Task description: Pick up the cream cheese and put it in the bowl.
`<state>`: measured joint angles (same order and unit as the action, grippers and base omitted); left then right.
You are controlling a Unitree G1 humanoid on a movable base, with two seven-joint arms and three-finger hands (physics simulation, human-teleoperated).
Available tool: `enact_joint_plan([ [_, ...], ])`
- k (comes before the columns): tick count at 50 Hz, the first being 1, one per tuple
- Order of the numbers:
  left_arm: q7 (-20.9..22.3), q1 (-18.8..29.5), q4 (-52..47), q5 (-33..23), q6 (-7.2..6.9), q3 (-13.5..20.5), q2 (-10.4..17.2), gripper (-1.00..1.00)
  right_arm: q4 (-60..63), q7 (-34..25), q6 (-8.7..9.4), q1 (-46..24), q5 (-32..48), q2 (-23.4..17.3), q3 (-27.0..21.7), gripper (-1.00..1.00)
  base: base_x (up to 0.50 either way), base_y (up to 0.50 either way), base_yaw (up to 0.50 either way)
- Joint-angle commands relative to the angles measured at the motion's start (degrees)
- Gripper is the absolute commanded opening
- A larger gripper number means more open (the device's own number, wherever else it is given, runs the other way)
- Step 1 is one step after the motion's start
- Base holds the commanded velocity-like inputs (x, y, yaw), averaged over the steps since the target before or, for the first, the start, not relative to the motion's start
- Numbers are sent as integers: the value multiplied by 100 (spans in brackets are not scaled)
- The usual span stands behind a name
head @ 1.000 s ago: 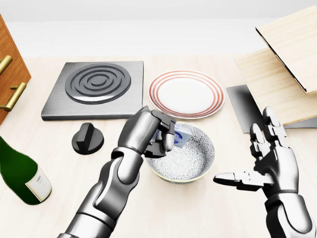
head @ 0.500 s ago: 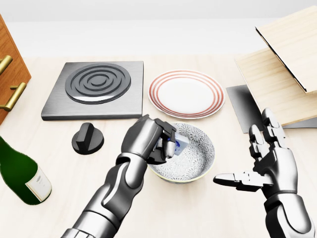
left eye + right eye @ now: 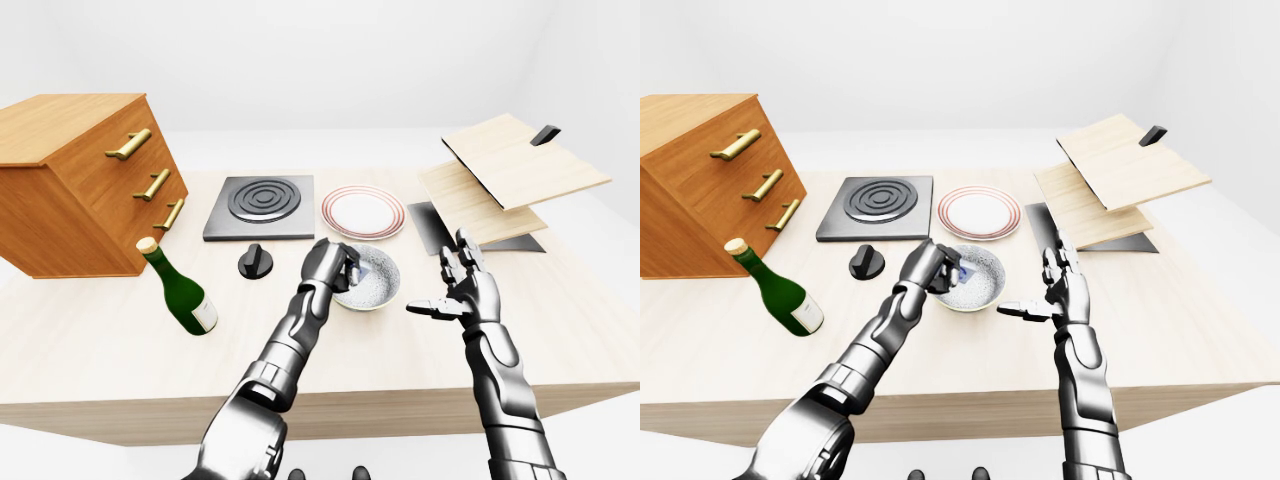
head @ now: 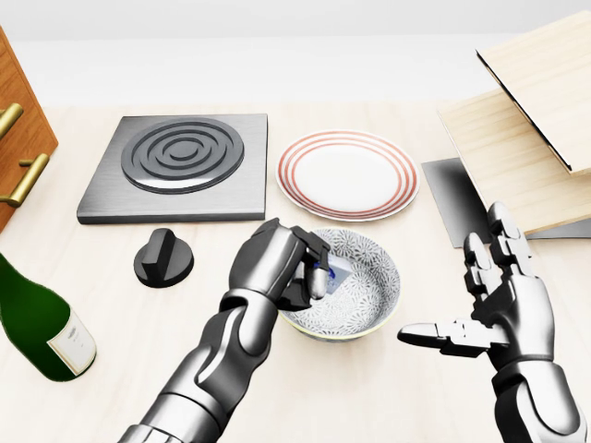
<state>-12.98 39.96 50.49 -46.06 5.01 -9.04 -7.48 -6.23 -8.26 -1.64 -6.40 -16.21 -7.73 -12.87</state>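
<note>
The patterned bowl (image 4: 369, 257) stands on the wooden table, in the middle of the head view. My left hand (image 4: 312, 273) hangs over the bowl's left rim with its fingers curled round the cream cheese (image 4: 327, 270). This is a small blue and white pack, mostly hidden by the fingers and low inside the bowl. My right hand (image 4: 473, 301) is open and empty, palm turned left, to the right of the bowl and apart from it.
A red-ringed plate (image 4: 348, 173) lies above the bowl. A stove plate (image 4: 180, 166) and a black knob (image 4: 163, 257) are to the left. A green bottle (image 4: 42, 323) stands at far left, by a wooden drawer cabinet (image 3: 70, 180). Wooden boards (image 4: 526, 129) stand at right.
My left hand has drawn slightly down and right with the cream cheese, which now sits lower in the bowl and is more hidden. The right hand has not moved.
</note>
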Motion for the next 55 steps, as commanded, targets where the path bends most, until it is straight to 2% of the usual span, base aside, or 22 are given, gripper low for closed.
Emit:
enact_joint_plan([
  [1,-91,39,-134,-383,-1,-3,-35,-38,-57,-9,-34,-15,1,1,1,100,0,0,0],
  [2,-91,39,-135,-383,-1,-3,-35,-38,-62,-10,-37,-16,1,0,1,100,0,0,0],
  [3,-87,48,-139,-383,-1,-1,-40,40,-49,-10,-32,-12,1,0,6,100,0,0,0],
  [4,-87,49,-140,-383,-1,-2,-40,100,-47,-10,-31,-12,1,0,7,100,0,0,0],
  [12,-39,163,-260,-305,-1,53,-46,100,-100,-27,-72,-17,15,6,25,100,0,0,0],
  [18,498,419,-1059,218,-1,231,-27,100,-229,-50,-152,-48,19,4,37,100,0,0,0],
  [19,729,512,-1429,368,-1,292,-31,100,-184,-47,-115,-39,13,7,49,100,0,0,0],
  [20,742,508,-1477,398,-1,268,-20,100,-179,-47,-111,-38,13,7,50,100,0,0,0],
  [22,1100,598,-2087,635,-1,318,-44,100,-239,-55,-157,-54,42,16,69,100,0,0,0],
  [24,1269,616,-2457,735,-1,277,-35,100,-220,-50,-150,-44,52,22,81,100,0,0,0],
  [25,1359,642,-2639,793,-44,279,-40,100,-206,-52,-151,-35,60,27,90,100,0,0,0],
  [28,1555,665,-3061,919,-352,258,-46,100,-164,-59,-144,-13,90,38,113,100,0,0,0],
  [29,1581,669,-3145,952,-408,254,-42,100,-131,-56,-127,-2,99,39,116,100,0,0,0],
  [31,1634,633,-3298,992,-492,233,-40,100,-122,-67,-128,6,110,47,121,100,0,0,0],
  [37,1737,477,-3591,1075,-608,206,-34,100,71,-70,-15,62,90,63,113,100,0,0,0],
  [41,1930,172,-4157,1218,-861,208,-21,100,587,-43,219,237,21,87,69,100,0,0,0],
  [44,2050,-135,-4599,1413,-1001,249,29,100,1060,16,470,368,-7,113,21,100,0,0,0],
  [47,2120,-462,-5036,1711,-1001,335,145,100,1598,63,664,508,-13,153,-20,100,0,0,0],
  [50,2195,-958,-5628,2058,-1001,385,260,100,2244,111,664,664,-70,208,-73,100,0,0,0],
  [51,2170,-967,-5646,2096,-1001,358,292,100,2444,112,664,709,-82,228,-89,100,0,0,0],
  [52,2248,-1367,-6073,2318,-1001,447,324,100,2735,136,664,778,-101,247,-103,100,0,0,0],
  [55,2154,-2118,-6801,2866,-1001,577,458,100,3525,224,664,909,-87,321,-146,100,0,0,0],
])
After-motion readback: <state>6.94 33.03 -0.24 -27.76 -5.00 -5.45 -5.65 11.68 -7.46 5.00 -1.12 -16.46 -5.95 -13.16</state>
